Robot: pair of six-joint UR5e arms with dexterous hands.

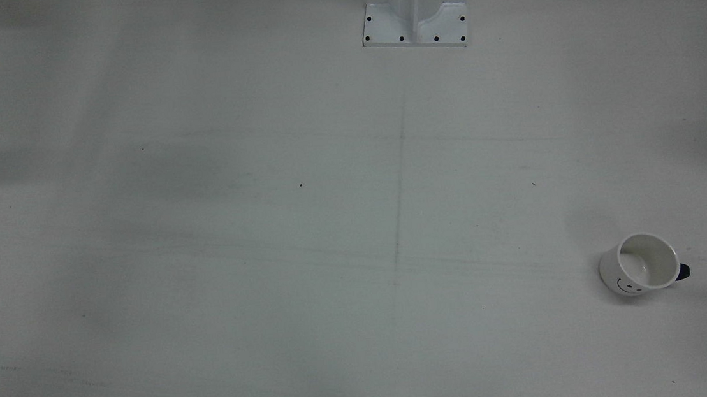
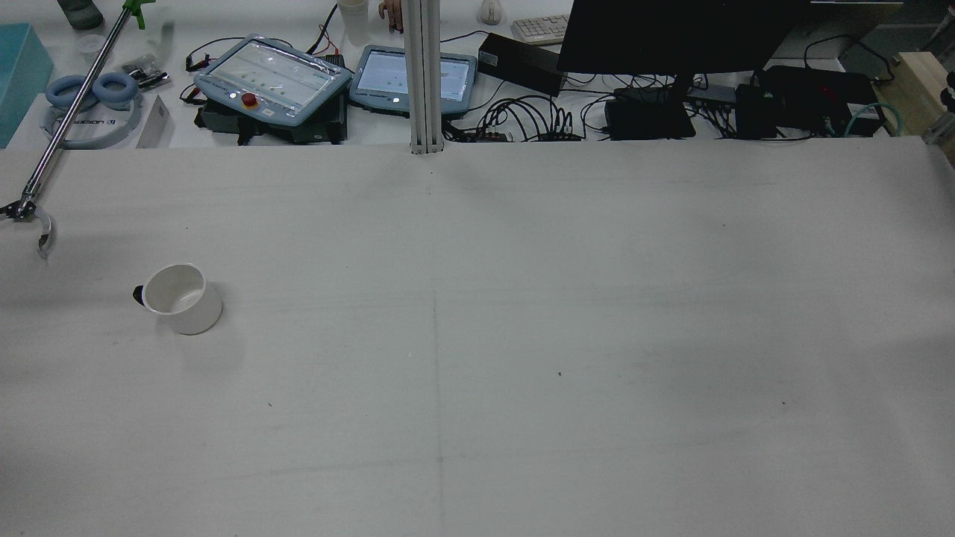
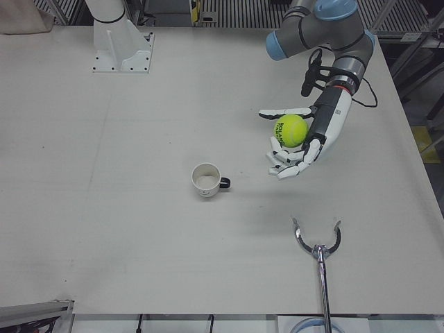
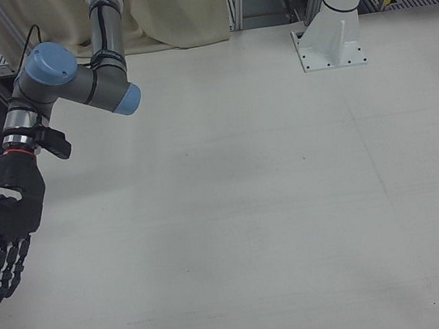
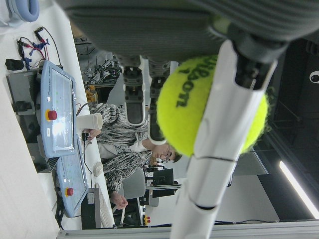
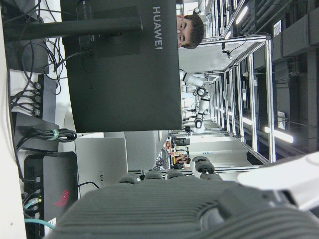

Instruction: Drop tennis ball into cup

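Observation:
A yellow-green tennis ball [image 3: 291,130] sits in my left hand [image 3: 309,142], whose white fingers [image 3: 286,112] curl round it above the table. The left hand view shows the ball [image 5: 179,114] close up, with a finger [image 5: 219,129] across its front. The white cup [image 3: 206,180] with a dark handle stands upright on the table, to the view's left of that hand and apart from it; it also shows as the cup [image 1: 644,264] in the front view and the cup [image 2: 181,298] in the rear view. My right hand [image 4: 3,223] hangs open and empty at the far side.
A metal reacher tool [image 3: 317,243] lies near the table's front edge, its claw [image 2: 33,220] at the left of the rear view. An arm pedestal [image 1: 416,4] stands at the table's edge. Beyond the table are teach pendants [image 2: 268,74], a monitor [image 2: 671,33] and a seated person [image 5: 124,144].

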